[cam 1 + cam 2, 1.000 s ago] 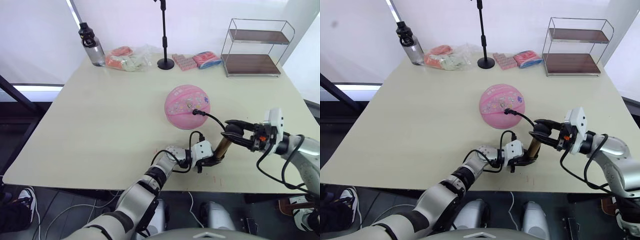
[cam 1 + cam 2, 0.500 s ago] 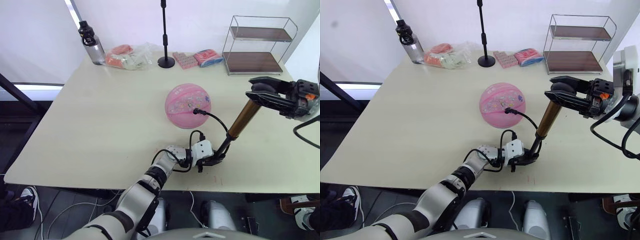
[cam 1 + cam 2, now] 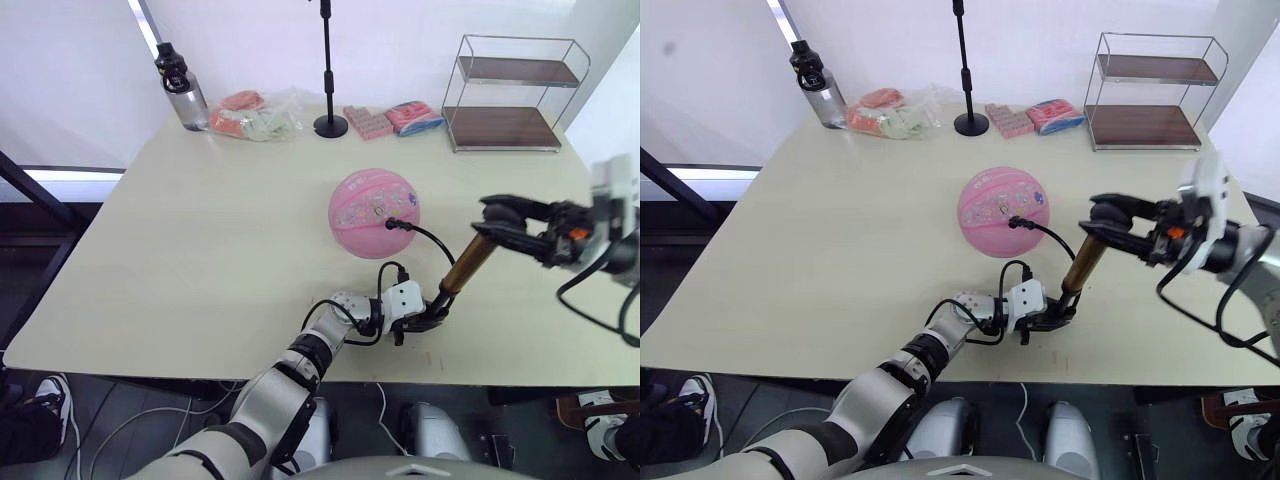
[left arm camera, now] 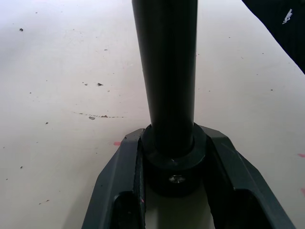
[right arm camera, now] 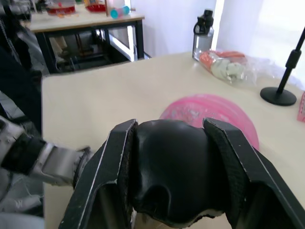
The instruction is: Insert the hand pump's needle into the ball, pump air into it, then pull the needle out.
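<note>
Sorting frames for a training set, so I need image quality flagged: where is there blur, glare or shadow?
Left eye view: the right gripper and its arm are motion-smeared, while the ball and table are crisp. Right wrist view: the window backlight washes out the background; the T-handle looks dark and soft. Left wrist view: the pump's base is sharp, casting a faint shadow.

Two head cameras look forward and down over the counter (image 3: 200, 250), sharing the ball (image 3: 374, 213) at 12 o'clock. The left wrist camera sits close behind the left claw (image 4: 174, 183); the right wrist camera behind the right claw (image 5: 174, 179), facing the ball.
</note>
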